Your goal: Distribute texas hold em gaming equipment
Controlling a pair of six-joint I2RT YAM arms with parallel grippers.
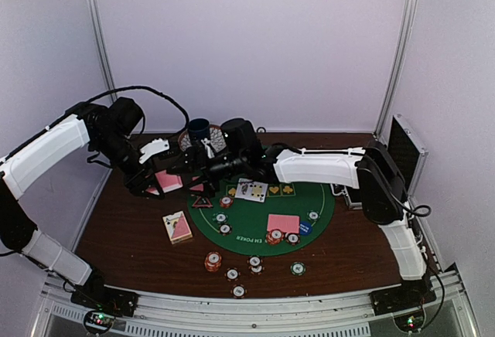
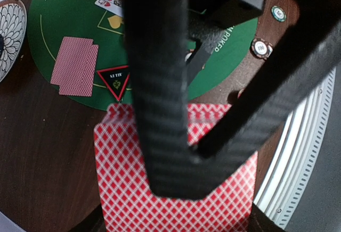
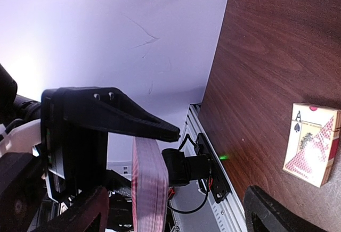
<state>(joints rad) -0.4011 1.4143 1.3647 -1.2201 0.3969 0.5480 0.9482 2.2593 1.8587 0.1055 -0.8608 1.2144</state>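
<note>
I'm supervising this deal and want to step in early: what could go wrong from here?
1. The right gripper stands open close to the deck that the left gripper clamps. It might pinch several cards instead of one, or knock the deck loose.
2. Both wrists crowd just in front of the mug, so a swing could tip it.

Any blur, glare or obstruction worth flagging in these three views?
Top external: evenly lit, soft, low detail on the chips. Left wrist: a dark gripper finger blocks the centre; the card deck is sharp; the rail bows. Right wrist: wall glare at left; card box crisp.
</note>
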